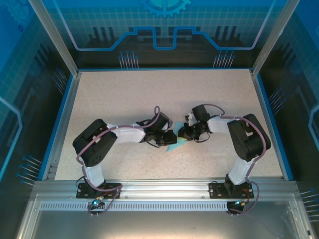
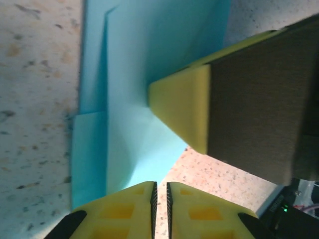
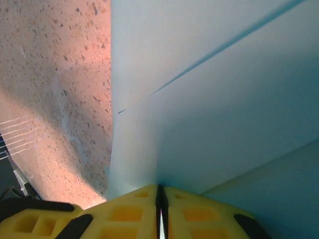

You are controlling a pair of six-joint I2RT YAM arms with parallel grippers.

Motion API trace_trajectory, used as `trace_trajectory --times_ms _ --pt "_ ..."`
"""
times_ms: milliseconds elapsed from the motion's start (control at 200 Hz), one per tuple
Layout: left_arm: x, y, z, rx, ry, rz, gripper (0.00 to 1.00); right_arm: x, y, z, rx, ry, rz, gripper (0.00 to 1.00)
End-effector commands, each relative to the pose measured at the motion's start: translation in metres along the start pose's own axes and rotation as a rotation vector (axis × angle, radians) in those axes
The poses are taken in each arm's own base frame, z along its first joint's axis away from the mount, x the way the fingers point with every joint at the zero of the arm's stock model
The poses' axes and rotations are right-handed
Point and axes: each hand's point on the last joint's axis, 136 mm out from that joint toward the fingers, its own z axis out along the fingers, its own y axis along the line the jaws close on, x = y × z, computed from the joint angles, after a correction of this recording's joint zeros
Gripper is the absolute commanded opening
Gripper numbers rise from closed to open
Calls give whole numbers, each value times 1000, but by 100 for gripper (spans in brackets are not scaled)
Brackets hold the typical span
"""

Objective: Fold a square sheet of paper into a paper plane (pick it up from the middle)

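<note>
The bench (image 1: 124, 99) is a speckled slab. My left arm (image 1: 124, 134) reaches in from 7 o'clock and my right arm (image 1: 239, 132) from 5 o'clock, and they meet just short of the centre. Between their tips, a little toward 6 o'clock from the middle of the bench, lies the sheet of paper (image 1: 174, 148).

It is no flat square now. The left wrist view shows a flap lying over the sheet along its 9 o'clock edge, with straight creases. There is no sharp nose or centre keel that I can see. I judge the folding begun but well short of done, with the pointed front and the wings left to make.

My right jaws are slightly apart at the paper. In the right wrist view a raised fold runs up from between them toward 12 o'clock, and one yellow pad (image 2: 179, 107) touches the sheet from 3 o'clock in the left wrist view.

My left jaws stand a narrow slit apart at 6 o'clock of that view. The sheet's near corner meets their tips, but I cannot tell whether any paper sits in the slit.
</note>
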Motion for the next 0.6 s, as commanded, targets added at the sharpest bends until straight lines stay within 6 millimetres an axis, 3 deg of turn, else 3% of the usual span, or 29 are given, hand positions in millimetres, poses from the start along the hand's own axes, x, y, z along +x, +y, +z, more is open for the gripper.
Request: trace_trajectory --times_ms 0,595 --pt "6 -15 -5 42 40 26 18 23 -49 14 196 66 95 12" --pt "21 30 1 -133 77 -30 19 24 -61 16 262 84 118 12"
